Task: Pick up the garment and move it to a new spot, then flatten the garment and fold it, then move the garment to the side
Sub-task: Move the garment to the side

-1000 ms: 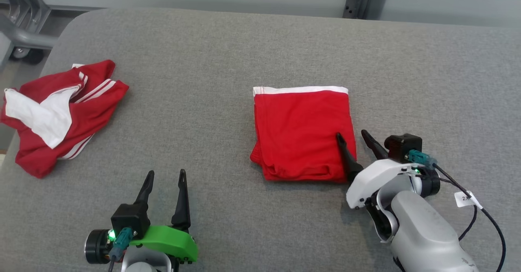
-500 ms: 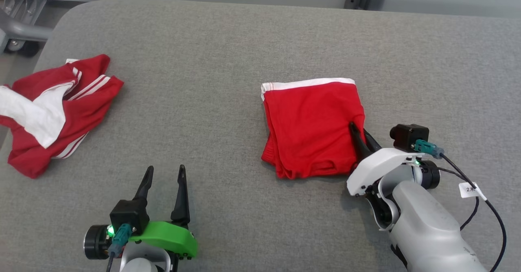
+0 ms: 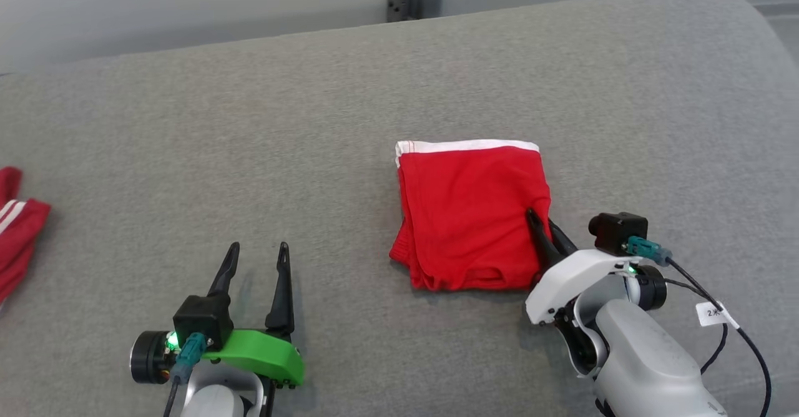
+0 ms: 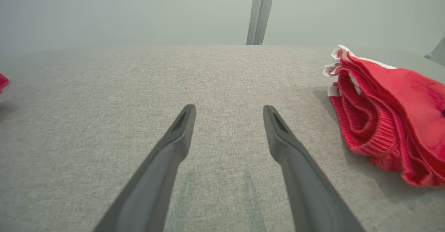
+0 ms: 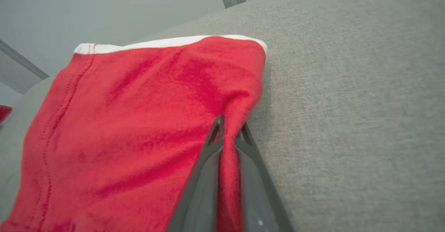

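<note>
The grey padded surface (image 3: 249, 123) lies open around the folded red garment (image 3: 468, 217), with the most room to its left. Far to the garment's left lies a second red garment (image 3: 15, 236), cut off by the frame. The right gripper (image 3: 540, 218) pinches the folded garment's right edge, bunching cloth between its fingers; whether that edge is lifted is hard to tell. The left gripper (image 3: 258, 246) rests well left of the garment, fingers spread, holding nothing.

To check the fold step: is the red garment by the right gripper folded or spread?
Folded: the red garment is a compact rectangle with stacked layers.
</note>
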You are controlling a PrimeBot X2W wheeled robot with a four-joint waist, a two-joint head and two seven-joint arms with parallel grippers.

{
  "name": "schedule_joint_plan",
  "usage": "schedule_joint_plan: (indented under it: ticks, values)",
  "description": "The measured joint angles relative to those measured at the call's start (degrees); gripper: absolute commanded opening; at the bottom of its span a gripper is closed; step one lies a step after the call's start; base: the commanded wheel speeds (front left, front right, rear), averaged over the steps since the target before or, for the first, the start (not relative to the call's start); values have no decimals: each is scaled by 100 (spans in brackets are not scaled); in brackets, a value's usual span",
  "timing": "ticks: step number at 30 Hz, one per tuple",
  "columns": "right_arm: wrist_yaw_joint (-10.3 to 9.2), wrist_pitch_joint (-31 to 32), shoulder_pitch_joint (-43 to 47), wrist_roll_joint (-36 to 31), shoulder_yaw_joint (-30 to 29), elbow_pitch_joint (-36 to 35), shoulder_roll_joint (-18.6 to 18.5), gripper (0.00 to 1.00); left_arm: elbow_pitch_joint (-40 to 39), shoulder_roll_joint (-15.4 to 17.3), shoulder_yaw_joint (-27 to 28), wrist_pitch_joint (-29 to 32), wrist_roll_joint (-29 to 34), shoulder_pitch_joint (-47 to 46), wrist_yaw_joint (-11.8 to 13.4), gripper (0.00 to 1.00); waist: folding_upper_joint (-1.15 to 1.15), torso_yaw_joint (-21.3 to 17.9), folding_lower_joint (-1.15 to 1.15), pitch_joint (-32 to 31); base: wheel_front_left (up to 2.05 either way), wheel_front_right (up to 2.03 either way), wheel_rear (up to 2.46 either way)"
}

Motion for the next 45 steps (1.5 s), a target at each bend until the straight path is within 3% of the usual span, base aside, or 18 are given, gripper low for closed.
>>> schedule_joint_plan:
  ticks: [16, 22, 28, 31, 39, 45]
  values:
    - [0, 1, 58, 231, 224, -253, -14, 0, 83, -4, -119, 0, 242, -336, -234, 100, 0, -2130, 0, 69, 0, 0, 0]
    - [0, 0, 129, 91, 163, -331, -18, 0, 219, -9, -213, 0, 326, -486, -307, 100, 0, -2561, 0, 229, 0, 0, 0]
    - [0, 0, -214, -232, 382, -209, -10, 0, 230, -9, -70, 0, 475, -505, -320, 100, 0, -2657, 0, 449, 0, 0, 0]
    - [1, 1, -584, -576, 175, 38, -69, 0, 216, -7, -14, 0, 561, -508, -322, 100, 0, -2600, 0, 529, 0, 0, 0]
    - [1, 0, -1525, -1368, -672, 873, -944, 0, 177, -1, 124, 0, 813, -632, -409, 100, 0, -1999, 0, 749, 0, 0, 0]
    - [2, 0, -2039, -1938, -1773, 1517, -1622, 0, 100, 0, 92, 0, 915, -749, -475, 100, 0, -1482, 0, 956, 0, 0, 0]
